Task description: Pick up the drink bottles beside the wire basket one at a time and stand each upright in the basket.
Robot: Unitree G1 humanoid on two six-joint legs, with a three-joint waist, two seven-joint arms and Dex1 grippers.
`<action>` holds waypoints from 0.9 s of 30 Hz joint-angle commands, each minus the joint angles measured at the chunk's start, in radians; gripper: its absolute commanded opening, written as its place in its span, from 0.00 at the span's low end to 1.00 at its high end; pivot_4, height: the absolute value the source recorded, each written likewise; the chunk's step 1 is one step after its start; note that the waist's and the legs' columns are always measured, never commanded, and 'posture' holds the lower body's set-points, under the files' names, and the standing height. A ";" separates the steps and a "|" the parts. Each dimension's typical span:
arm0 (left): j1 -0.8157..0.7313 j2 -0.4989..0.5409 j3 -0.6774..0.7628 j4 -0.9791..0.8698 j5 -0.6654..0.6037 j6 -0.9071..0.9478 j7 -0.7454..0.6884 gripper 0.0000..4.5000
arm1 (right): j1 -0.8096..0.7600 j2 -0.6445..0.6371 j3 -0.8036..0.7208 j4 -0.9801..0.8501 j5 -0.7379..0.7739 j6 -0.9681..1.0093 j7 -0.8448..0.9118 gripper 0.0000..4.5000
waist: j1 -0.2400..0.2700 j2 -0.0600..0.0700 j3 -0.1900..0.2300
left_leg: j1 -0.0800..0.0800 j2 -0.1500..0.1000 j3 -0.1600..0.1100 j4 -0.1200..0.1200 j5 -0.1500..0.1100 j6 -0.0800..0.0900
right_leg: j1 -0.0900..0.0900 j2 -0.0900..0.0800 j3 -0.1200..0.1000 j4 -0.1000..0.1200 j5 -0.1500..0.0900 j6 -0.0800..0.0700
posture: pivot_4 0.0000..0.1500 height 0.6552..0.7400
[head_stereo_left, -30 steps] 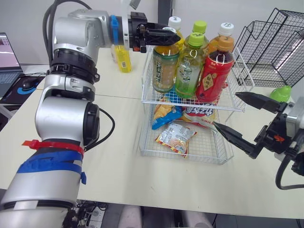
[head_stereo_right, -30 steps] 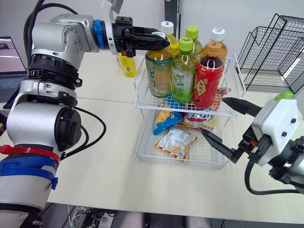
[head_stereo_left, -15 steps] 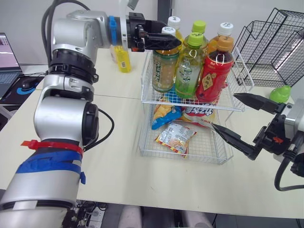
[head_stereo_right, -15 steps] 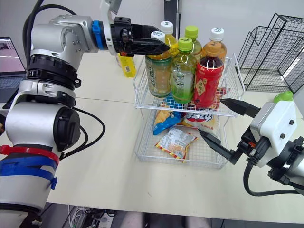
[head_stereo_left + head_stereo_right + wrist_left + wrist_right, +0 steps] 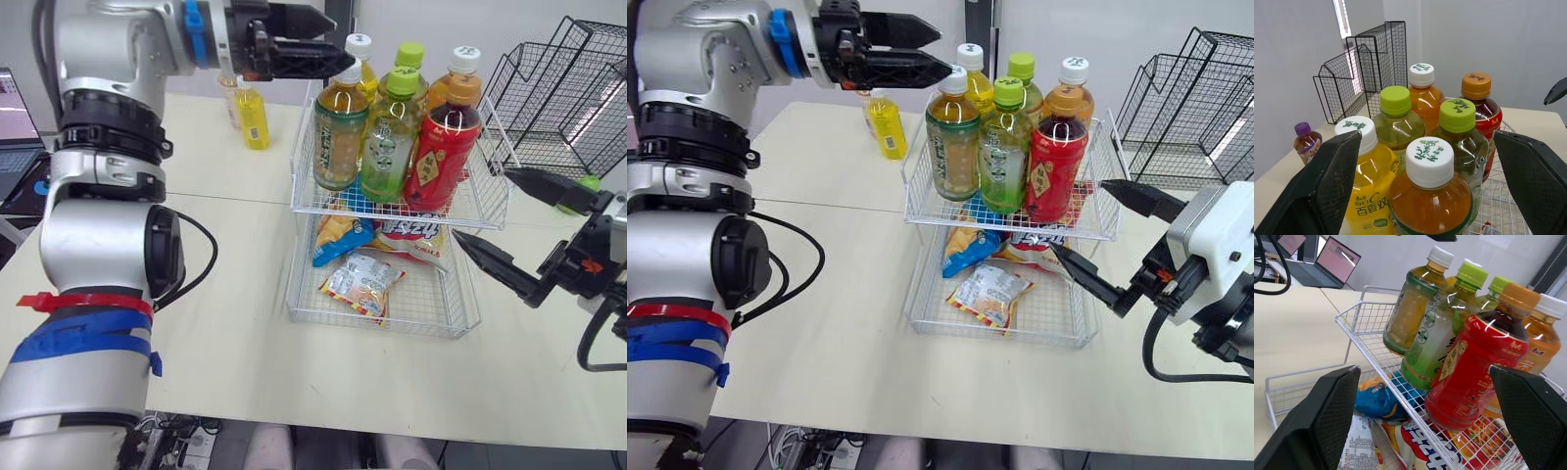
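The two-tier white wire basket [image 5: 480, 211] holds several drink bottles upright on its upper tier. The front row is a white-capped amber tea bottle [image 5: 340, 127], a green-capped bottle [image 5: 389, 137] and a red bottle [image 5: 443, 147]. My left gripper [image 5: 338, 39] hovers open just left of and above the tea bottle's cap, touching nothing. In the left wrist view its fingers [image 5: 1327, 196] spread wide around the tea bottle [image 5: 1429, 196]. My right gripper [image 5: 485, 208] is open at the basket's right side, empty. A small yellow bottle [image 5: 253, 116] stands on the table left of the basket.
Snack packets [image 5: 362, 282] lie in the basket's lower tier. Black wire racks [image 5: 558, 88] stand at the back right, with a green-topped item [image 5: 578, 186] behind my right gripper. A small purple-capped bottle [image 5: 1305, 142] stands near the racks. A laptop [image 5: 15, 108] sits at the far left.
My left gripper has opened, let go of the white-capped tea bottle and drawn back up and left. The bottle stays upright in the basket. My right gripper drifted slightly right.
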 commanded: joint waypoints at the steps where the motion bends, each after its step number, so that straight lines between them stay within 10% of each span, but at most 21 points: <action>1: 0.001 0.063 0.031 -0.064 -0.011 -0.009 0.006 0.99 | -0.037 0.001 -0.038 0.013 -0.010 -0.026 -0.004 1.00 | -0.001 0.000 0.000 | 0.000 0.000 0.000 0.000 0.000 0.000 | 0.000 0.000 0.000 0.000 0.000 0.000 | 1.00 0.50; 9: 0.138 0.174 0.108 -0.059 0.060 -0.148 0.306 0.99 | -0.090 -0.050 -0.207 0.128 -0.039 0.006 0.039 1.00 | 0.002 0.003 -0.001 | 0.001 0.000 0.000 0.000 0.000 0.000 | 0.001 -0.002 0.000 0.001 0.000 0.000 | 1.00 0.50; 15: 0.411 0.248 0.188 -0.050 0.160 -0.388 0.701 0.99 | -0.109 0.004 -0.130 0.390 -0.338 -0.175 0.087 1.00 | 0.002 0.002 -0.002 | 0.004 0.000 0.002 0.000 0.000 0.000 | 0.003 -0.002 0.002 0.001 0.000 0.000 | 1.00 0.50; 27: 1.021 0.132 0.278 -0.360 0.113 -0.455 0.834 0.99 | -0.205 0.144 0.159 0.991 -0.746 -0.588 0.146 1.00 | 0.009 0.002 -0.002 | 0.005 0.000 0.005 0.000 0.000 0.000 | 0.002 -0.004 0.003 0.003 0.000 0.000 | 1.00 0.50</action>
